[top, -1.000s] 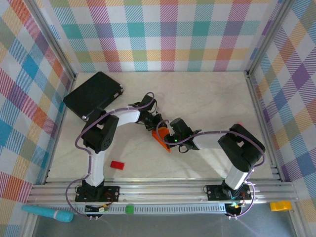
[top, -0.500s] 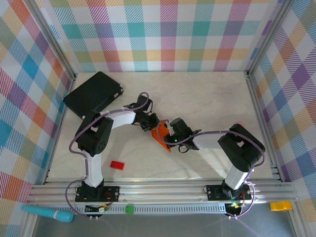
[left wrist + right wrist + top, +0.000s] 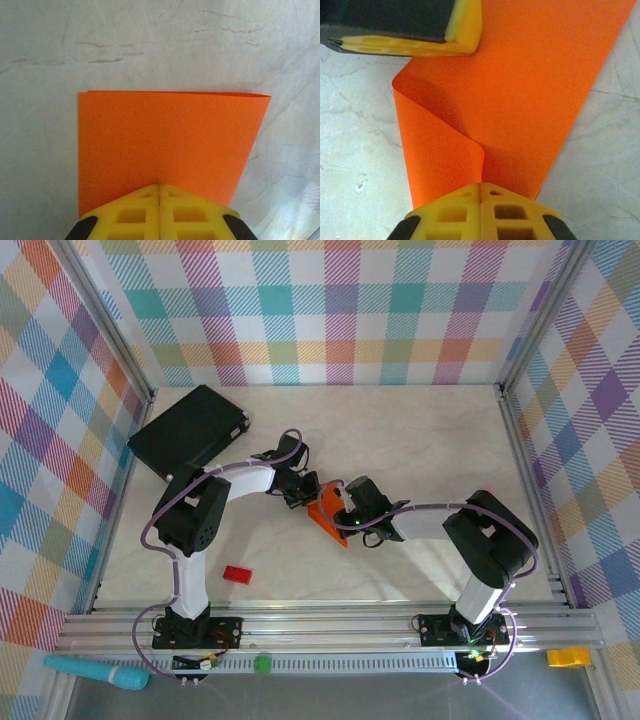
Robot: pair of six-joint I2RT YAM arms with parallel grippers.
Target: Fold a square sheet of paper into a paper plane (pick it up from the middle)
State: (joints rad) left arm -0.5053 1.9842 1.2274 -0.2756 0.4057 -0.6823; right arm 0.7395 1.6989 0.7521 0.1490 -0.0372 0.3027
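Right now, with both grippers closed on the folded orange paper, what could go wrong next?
1. The left gripper and the right gripper are both shut on the thin bright orange paper sheet; if they pull apart, it may tear.
2. In the right wrist view one layer curls up instead of lying flat, so pressing now may set a crooked crease.

The top camera looked steeply down from above and behind the arm bases, far enough back to take in the whole table [image 3: 420, 440] and the checked walls [image 3: 330, 310]. The left wrist camera sat just behind the left gripper [image 3: 159, 191], the right one behind the right gripper [image 3: 481, 189]. Each faced along its fingers at the tabletop from very close. All three views shared the paper [image 3: 326, 518], and the right wrist view also caught the left gripper.
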